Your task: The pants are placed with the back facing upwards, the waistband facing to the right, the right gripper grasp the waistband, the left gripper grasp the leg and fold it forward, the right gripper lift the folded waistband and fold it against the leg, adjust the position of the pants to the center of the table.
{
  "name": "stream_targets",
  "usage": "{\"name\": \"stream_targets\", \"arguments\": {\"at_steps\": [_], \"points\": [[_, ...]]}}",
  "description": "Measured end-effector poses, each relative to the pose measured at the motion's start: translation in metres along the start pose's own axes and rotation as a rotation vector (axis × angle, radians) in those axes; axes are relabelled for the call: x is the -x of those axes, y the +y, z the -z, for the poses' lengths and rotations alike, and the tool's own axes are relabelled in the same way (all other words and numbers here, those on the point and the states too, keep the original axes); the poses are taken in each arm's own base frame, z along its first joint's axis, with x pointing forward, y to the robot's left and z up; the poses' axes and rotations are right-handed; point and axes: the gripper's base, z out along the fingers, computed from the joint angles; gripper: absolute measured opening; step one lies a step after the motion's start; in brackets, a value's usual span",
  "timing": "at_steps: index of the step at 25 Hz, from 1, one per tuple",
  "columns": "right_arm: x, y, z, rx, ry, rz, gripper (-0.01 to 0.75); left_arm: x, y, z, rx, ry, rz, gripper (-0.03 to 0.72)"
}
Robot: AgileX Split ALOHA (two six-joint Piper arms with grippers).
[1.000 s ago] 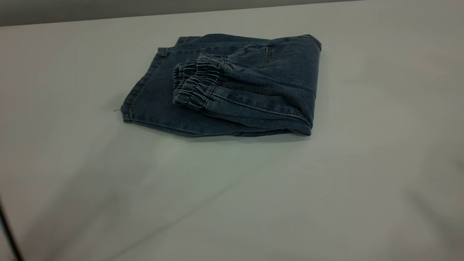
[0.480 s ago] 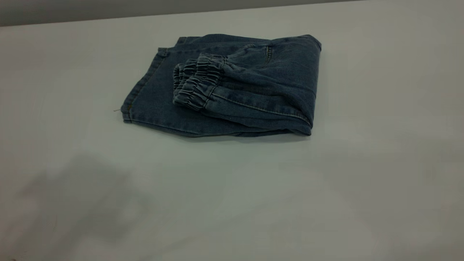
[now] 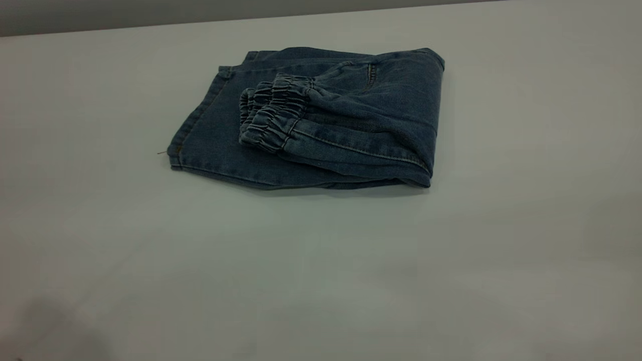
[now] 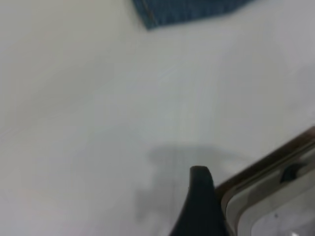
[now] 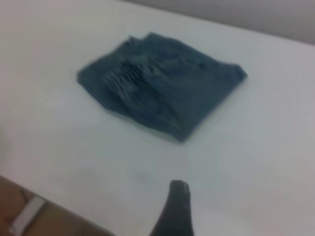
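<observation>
Pants [image 3: 321, 120] lie folded on the table [image 3: 321, 276], waistband [image 3: 273, 118] on top, long axis left-right. Well ahead of my right gripper [image 5: 176, 206]; left gripper [image 4: 199, 201] probably farther. Finger spread: cannot tell.

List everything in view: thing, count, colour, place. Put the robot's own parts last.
pants: one, blue denim, folded into a compact stack on the far half of the table, roughly mid-width.
waistband: one, blue gathered elastic, folded over on top of the stack, its ruched edge facing the exterior view's left.
table: one, pale grey-white, fills nearly every view.
brown-edged frame: one, seen past the table's edge in the left wrist view; what it is cannot be told.
left gripper: one dark fingertip visible, above bare table, well clear of the pants.
right gripper: one dark fingertip visible, above bare table, apart from the pants.
</observation>
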Motion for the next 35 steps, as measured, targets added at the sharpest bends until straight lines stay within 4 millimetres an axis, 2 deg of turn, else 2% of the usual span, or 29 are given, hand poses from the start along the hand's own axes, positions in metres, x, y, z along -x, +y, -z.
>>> {"name": "stream_targets", "arguments": {"at_steps": [4,7,14,19,24,35], "points": [[-0.021,-0.002,-0.011,-0.024,0.018,0.001,0.591,-0.03,-0.002,-0.004,0.001,-0.008,-0.007,0.51],[-0.03,-0.002,-0.013,-0.028,-0.002,-0.011,0.591,-0.043,-0.003,-0.003,0.003,-0.038,-0.005,0.51],[-0.033,0.0,-0.008,-0.032,-0.054,-0.01,0.591,-0.061,-0.004,-0.005,0.005,-0.097,0.023,0.51],[-0.033,0.0,-0.008,-0.031,-0.053,-0.011,0.591,-0.073,-0.005,-0.006,0.003,-0.218,0.057,0.51],[-0.033,0.0,-0.008,-0.031,-0.053,-0.011,0.591,-0.095,-0.008,-0.014,-0.014,-0.242,0.09,0.51],[-0.033,0.0,-0.008,-0.026,-0.053,-0.013,0.591,-0.123,-0.009,0.006,-0.015,-0.497,0.099,0.51]]}}
